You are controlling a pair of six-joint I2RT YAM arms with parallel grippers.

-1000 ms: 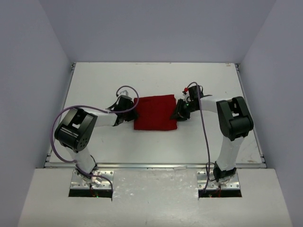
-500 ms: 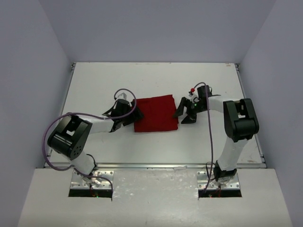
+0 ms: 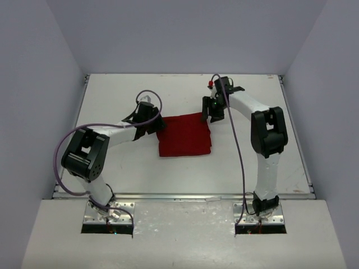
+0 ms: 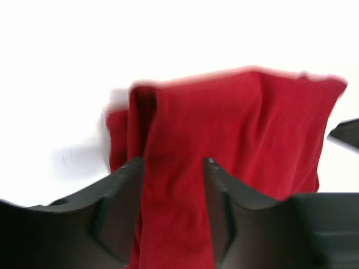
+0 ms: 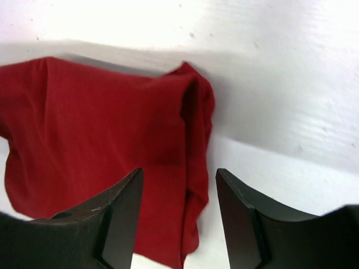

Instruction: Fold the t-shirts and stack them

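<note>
Centrally, the folded t-shirt (image 3: 184, 134) lies on the table (image 3: 112, 101); the left gripper (image 3: 152, 128) and right gripper (image 3: 212, 111) hover at its far corners, jaws parted.

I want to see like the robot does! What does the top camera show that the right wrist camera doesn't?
Only the top view shows the left tool and the whole t-shirt, a folded rectangle on the table. Only the right wrist view shows, close up, the bunched edge at the shirt's corner. Both show the red shirt, the white table and the right tool, open near that corner.
</note>
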